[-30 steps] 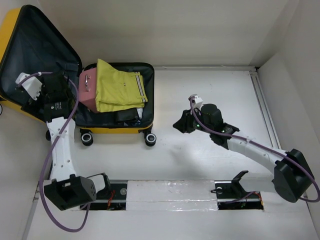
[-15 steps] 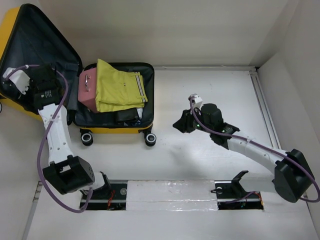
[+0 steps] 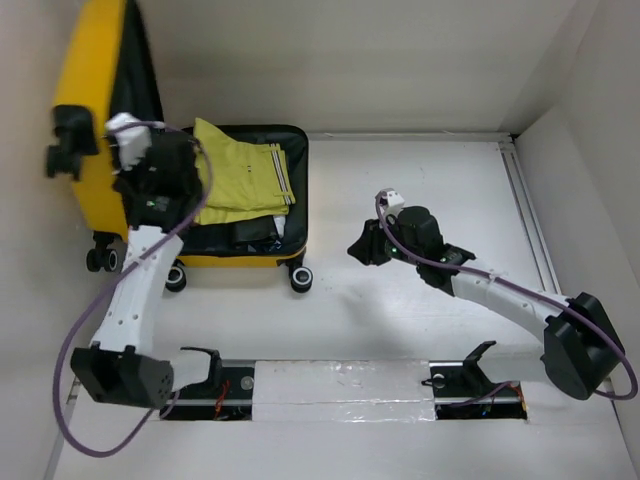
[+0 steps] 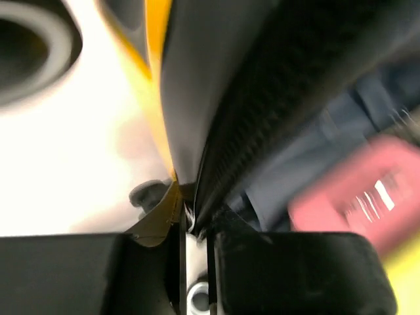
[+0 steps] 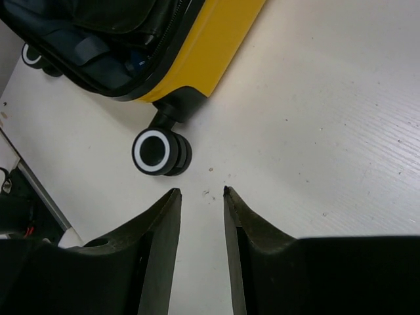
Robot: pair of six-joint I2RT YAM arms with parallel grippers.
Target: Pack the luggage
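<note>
Pinching the upright luggage lid [image 3: 95, 100], left gripper [image 4: 195, 226] is closed; right gripper [image 5: 202, 197] hangs slightly open, empty.

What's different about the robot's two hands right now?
The left gripper is pinched shut on the upright lid edge of the luggage; the right gripper holds nothing, jaws slightly apart. The left touches the luggage; the right hovers over the table beside a wheel. Both have two dark fingers.

Luggage [image 3: 92, 110] is showing yellow shell, dark grey lining.
Wheels [image 5: 157, 151] showing black with white rings; garment [image 3: 235, 180] showing yellow-green, striped trim; pouch [image 4: 357, 197] showing pink.
</note>
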